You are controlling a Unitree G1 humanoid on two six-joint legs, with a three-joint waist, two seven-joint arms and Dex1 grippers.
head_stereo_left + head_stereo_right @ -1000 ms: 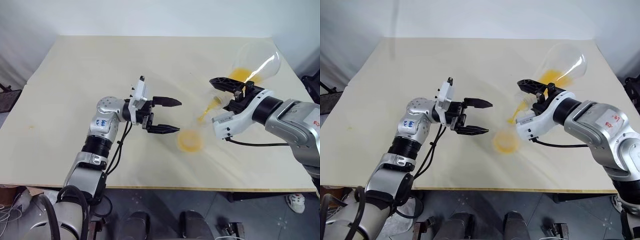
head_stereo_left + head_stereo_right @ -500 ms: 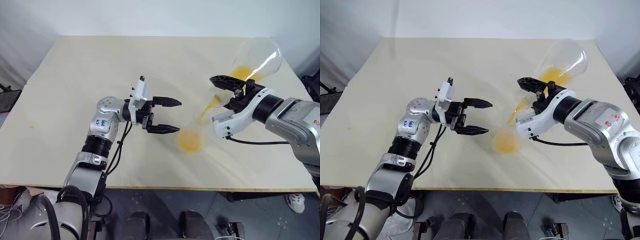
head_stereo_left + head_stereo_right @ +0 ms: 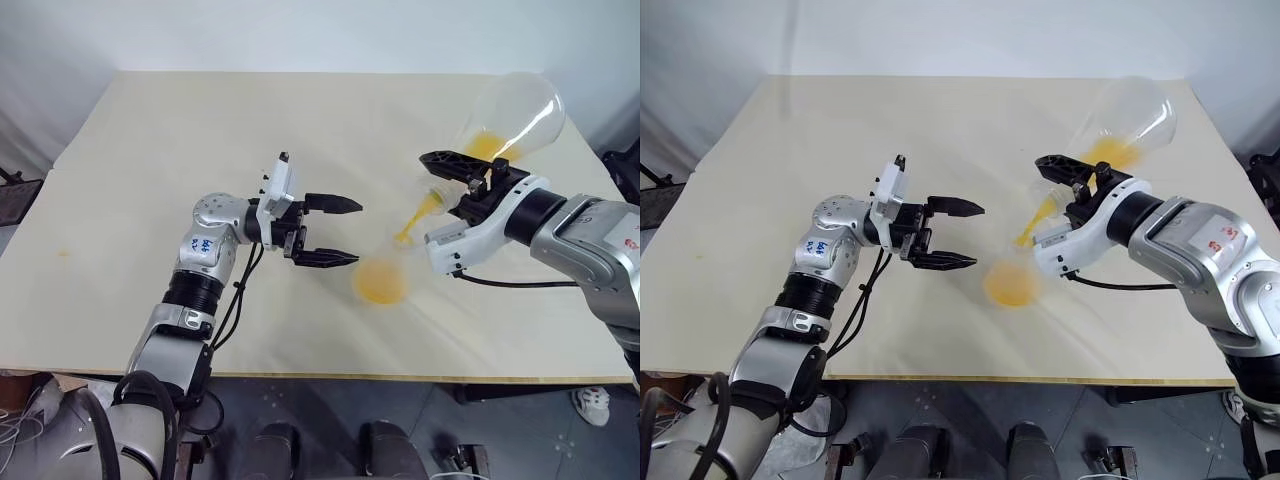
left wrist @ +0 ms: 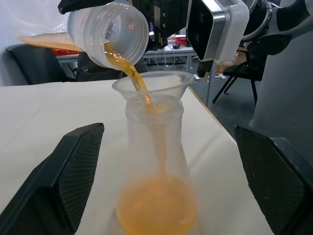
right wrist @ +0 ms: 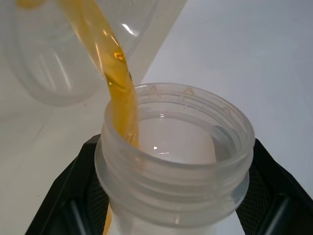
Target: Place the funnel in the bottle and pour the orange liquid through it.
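Note:
The bottle (image 3: 383, 272) stands upright on the table with the funnel (image 4: 154, 84) seated in its neck and a pool of orange liquid (image 4: 156, 208) in its base. My right gripper (image 3: 452, 185) is shut on the neck of a second clear flask (image 3: 512, 112), which is tipped mouth-down over the funnel. A thin orange stream (image 3: 415, 218) runs from its mouth into the funnel. My left gripper (image 3: 357, 232) is open just left of the bottle, level with it. Its fingers (image 4: 73, 171) point at the bottle without touching it.
The pale wooden table (image 3: 200, 130) stretches bare to the left and back. Its front edge (image 3: 400, 377) runs close below the bottle. The tipped flask's wide base hangs over the table's back right corner.
The held flask's base has tipped up slightly and less liquid sits in it. The stream keeps running into the funnel. My left gripper has not moved.

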